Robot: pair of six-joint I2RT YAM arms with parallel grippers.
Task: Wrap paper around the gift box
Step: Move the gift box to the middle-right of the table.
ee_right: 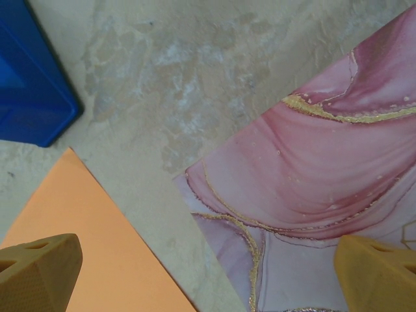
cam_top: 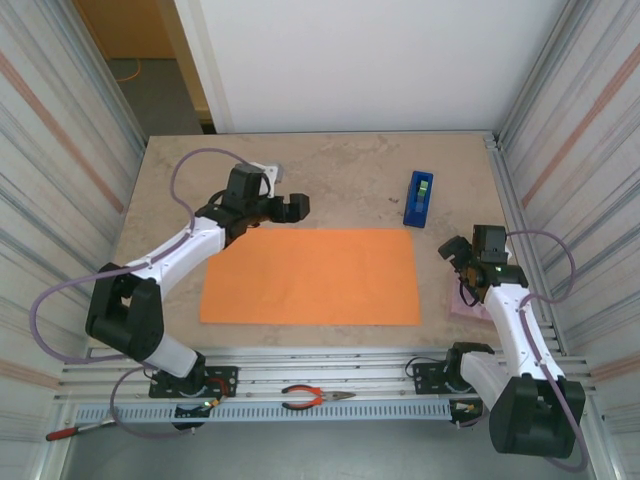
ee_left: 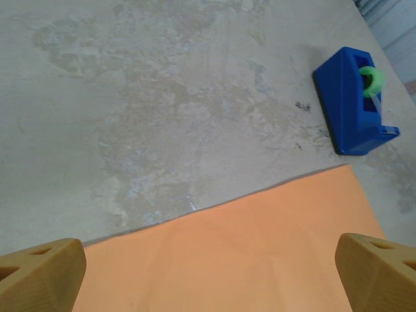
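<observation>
— Two grippers: how do they stand?

— Both are spread wide, with nothing between the fingers. The left gripper (ee_left: 208, 276) hangs over the far edge of the paper (cam_top: 310, 275), towards its left end. Its tan fingertips (ee_left: 39, 273) sit at the two lower corners of the left wrist view, with orange sheet and bare worktop (cam_top: 340, 180) between them.

— And the right one?

— The right gripper (ee_right: 208, 273) is at the right side of the worktop, just off the paper's right edge. In its wrist view one finger sits against a corner of the paper. The other sits against a pink marbled piece (ee_right: 312, 162) with gold veins.

— Where does the paper lie?

— Flat in the middle of the worktop, its long sides running left to right. A few faint creases cross it.

— Does the pink piece touch it?

— No, a strip of bare worktop runs between them. The piece lies near the worktop's right edge, partly under the right arm (cam_top: 510, 320). Whether it is a box or a flat sheet I cannot tell.

— Anything else?

— A blue tape dispenser (cam_top: 419, 198) with a green roll (ee_left: 372, 79) stands beyond the paper's far right corner, near it but apart. Red-handled pliers (cam_top: 315, 398) lie on the metal rail (cam_top: 330, 375) at the near edge, between the two arm bases.
</observation>
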